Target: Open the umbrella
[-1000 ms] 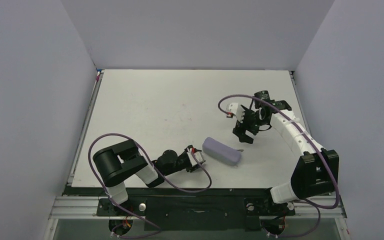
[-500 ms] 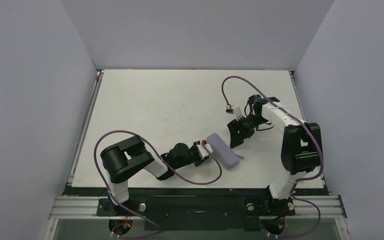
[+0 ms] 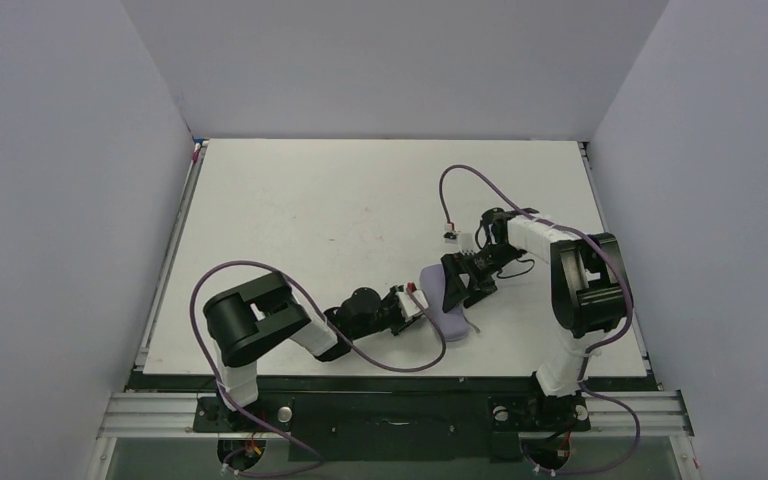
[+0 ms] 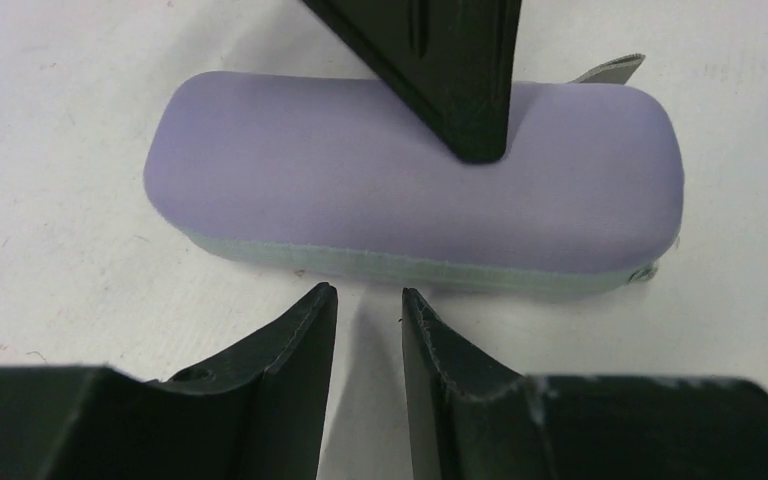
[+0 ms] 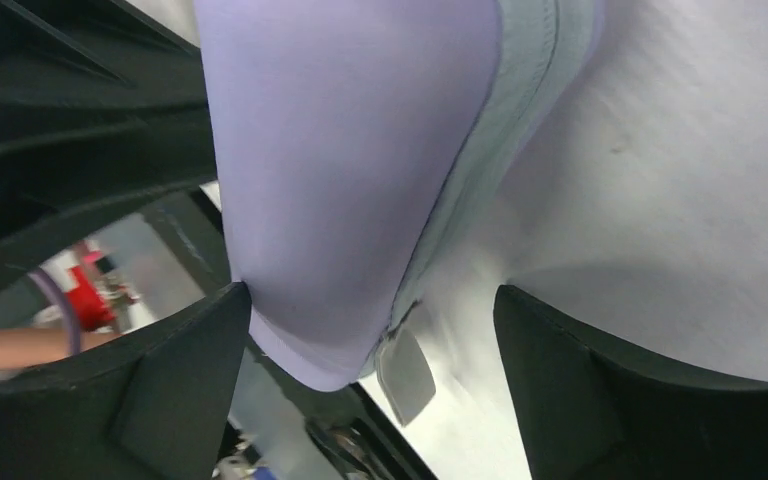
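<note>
The umbrella itself is not in view. A pale lavender oval clamshell case [image 3: 452, 320] lies on the white table, also seen in the left wrist view [image 4: 360, 190] and the right wrist view [image 5: 350, 150]. My left gripper [image 3: 419, 304] lies low on the table with its jaws nearly together and empty [image 4: 368, 300], just short of the case's long zipped side. My right gripper [image 3: 457, 284] is open wide over the case [image 5: 372, 310]. Its left finger [image 5: 160, 380] touches the case's side, and one finger [image 4: 460, 90] rests on the case's top.
A grey zipper pull [image 5: 405, 375] hangs at the case's end, also showing in the left wrist view [image 4: 610, 68]. The white table [image 3: 340, 200] is walled by grey panels on three sides. Purple cables loop from both arms.
My right gripper has moved left and down from beside the case onto it. The case has turned more upright in the top view. My left gripper has slid right up to the case.
</note>
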Tool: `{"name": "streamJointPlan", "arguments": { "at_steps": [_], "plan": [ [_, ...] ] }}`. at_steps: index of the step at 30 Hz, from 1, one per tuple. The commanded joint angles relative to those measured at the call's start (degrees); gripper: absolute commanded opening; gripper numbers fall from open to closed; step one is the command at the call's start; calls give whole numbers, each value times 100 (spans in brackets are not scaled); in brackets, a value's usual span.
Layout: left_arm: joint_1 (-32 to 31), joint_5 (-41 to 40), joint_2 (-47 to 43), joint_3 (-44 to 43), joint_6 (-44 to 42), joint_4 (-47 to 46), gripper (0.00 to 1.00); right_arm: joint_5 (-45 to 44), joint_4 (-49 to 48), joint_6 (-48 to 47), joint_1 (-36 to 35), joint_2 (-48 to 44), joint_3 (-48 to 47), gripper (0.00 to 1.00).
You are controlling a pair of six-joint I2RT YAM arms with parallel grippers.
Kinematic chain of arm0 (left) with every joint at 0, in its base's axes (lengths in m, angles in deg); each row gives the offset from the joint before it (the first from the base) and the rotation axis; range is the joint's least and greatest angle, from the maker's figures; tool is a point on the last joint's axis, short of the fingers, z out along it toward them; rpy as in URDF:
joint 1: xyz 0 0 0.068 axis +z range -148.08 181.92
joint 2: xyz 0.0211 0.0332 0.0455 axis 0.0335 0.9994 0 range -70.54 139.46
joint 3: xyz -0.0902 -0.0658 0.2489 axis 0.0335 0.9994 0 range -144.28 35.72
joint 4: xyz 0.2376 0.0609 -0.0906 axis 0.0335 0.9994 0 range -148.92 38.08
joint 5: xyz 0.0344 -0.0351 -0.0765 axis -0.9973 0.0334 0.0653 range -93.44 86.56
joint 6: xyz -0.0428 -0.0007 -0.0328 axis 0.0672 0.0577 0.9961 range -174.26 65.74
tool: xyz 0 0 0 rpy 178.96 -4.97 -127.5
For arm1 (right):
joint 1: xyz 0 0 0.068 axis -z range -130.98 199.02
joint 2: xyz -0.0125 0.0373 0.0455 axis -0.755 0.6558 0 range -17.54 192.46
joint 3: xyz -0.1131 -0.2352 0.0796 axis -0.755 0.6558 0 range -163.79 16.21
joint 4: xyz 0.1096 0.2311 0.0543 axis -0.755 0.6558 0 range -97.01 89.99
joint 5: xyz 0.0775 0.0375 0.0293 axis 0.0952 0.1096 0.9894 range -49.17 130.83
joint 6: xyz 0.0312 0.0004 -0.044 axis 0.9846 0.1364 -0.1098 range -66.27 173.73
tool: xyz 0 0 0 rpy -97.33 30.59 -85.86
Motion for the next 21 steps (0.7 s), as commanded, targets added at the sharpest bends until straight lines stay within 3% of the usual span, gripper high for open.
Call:
{"name": "streamJointPlan", "arguments": {
  "at_steps": [1,7,13,16,21],
  "plan": [
    [-66,54,210,-297,228,-164,28,380,-659,700,-76,245,147,82],
    [-14,-101,240,-323,215,-325,31,494,-1347,1167,-146,423,286,55],
    [-22,-133,-842,792,484,-341,40,525,-1954,1717,-159,572,386,30],
    [-204,-240,-1044,904,803,19,42,546,-2123,1877,-146,589,399,21],
    [-409,-353,-701,701,1234,76,43,555,-2433,2076,-149,581,477,13]
  ]
}}
